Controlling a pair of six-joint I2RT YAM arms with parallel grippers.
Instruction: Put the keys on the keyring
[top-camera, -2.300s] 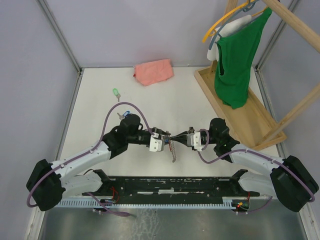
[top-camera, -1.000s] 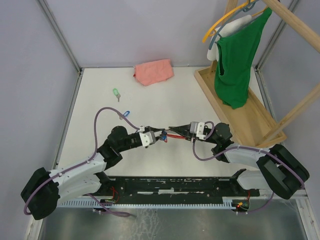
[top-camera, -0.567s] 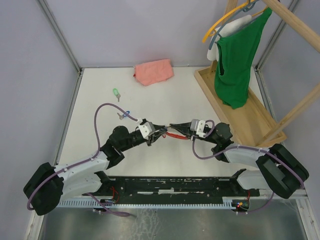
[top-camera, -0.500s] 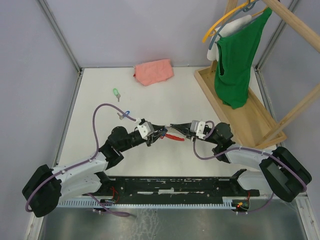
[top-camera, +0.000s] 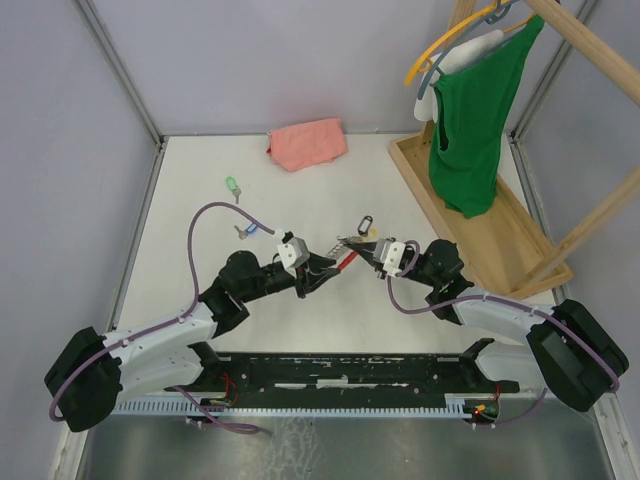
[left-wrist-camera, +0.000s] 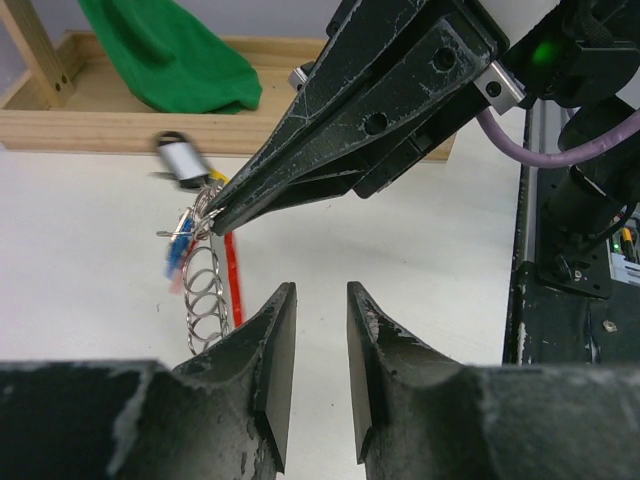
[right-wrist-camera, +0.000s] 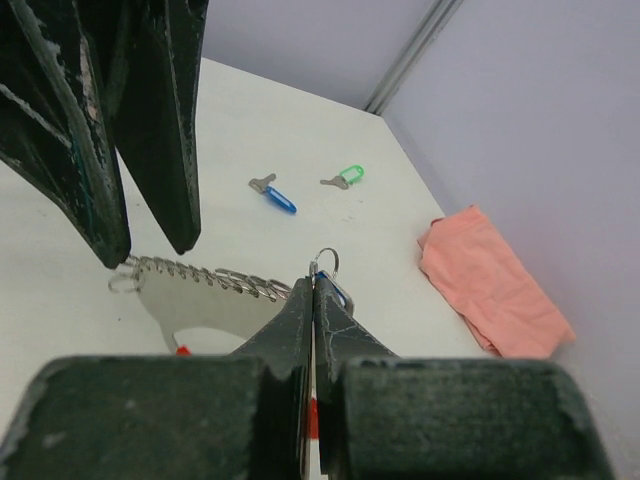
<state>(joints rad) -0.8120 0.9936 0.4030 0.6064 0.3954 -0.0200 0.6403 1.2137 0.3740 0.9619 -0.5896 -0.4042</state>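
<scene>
The right end effector (right-wrist-camera: 313, 290), pinching the keyring (right-wrist-camera: 326, 262), has pulled away; the left end effector (left-wrist-camera: 320, 330), spread and empty, seems free to fetch the blue key (right-wrist-camera: 273, 192).

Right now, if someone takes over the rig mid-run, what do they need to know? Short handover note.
Left end effector: open, empty, facing the right one's tip.
Right end effector: shut on the keyring, held above the table, with a coil chain hanging from it.
Keys: blue key and green key lie loose on the table, close together, clear of both end effectors.
Done: keyring is in hand.
Left: neither loose key is on the ring yet; fetch and thread both.
</scene>
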